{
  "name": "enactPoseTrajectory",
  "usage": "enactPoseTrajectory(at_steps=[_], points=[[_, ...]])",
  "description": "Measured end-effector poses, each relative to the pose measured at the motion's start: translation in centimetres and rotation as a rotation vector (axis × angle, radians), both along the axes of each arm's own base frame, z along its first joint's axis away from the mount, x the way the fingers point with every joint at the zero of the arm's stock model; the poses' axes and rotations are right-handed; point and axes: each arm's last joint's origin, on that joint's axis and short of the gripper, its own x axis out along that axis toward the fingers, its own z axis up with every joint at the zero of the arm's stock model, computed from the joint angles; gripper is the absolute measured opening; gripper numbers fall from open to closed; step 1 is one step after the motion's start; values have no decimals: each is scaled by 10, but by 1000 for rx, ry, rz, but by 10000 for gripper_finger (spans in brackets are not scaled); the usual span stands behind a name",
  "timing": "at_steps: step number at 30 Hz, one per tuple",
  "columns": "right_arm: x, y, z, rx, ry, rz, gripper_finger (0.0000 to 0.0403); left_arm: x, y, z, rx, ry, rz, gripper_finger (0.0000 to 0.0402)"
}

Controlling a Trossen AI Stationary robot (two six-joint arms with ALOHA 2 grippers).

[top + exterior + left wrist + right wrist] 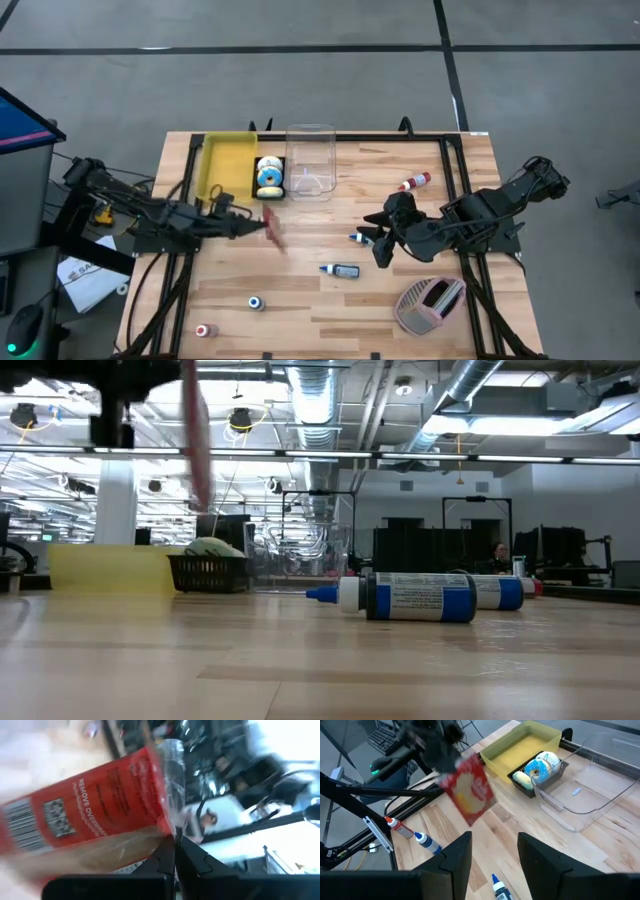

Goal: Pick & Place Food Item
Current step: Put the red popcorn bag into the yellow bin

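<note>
A red food packet [272,228] with a clear crimped end hangs above the table's left middle, and my left gripper [250,228] is shut on it. The right wrist view shows the packet [470,790] tilted below the left gripper [437,750]. In the low view the packet [195,430] shows edge-on, high over the tabletop. My right gripper [385,235] stands open over the table's right middle with nothing between its fingers [457,855]. My left gripper pinches the packet's clear crimped end [172,827] between its two shut fingers [162,860]. The fingers reach in about level from the table's left side. The packet hangs tilted from the hold, lifted clear of the table.
A yellow bin [225,165], a black basket [268,178] with doughnuts and a clear container [310,160] stand at the far edge. Several small bottles [340,270] [415,182] lie scattered on the wood. A pink and grey object [430,303] lies near right.
</note>
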Motion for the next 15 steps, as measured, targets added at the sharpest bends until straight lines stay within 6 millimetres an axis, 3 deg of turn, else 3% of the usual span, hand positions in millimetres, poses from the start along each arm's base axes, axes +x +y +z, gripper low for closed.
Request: enactPoseTrajectory(at_steps=[8, 15], points=[[0, -2, 0, -22, -7, -24, 152, -15, 16, 60, 275, -67, 415, 0], [2, -5, 1, -46, -9, -45, 152, -30, 35, 99, 501, 207, 910, 0]])
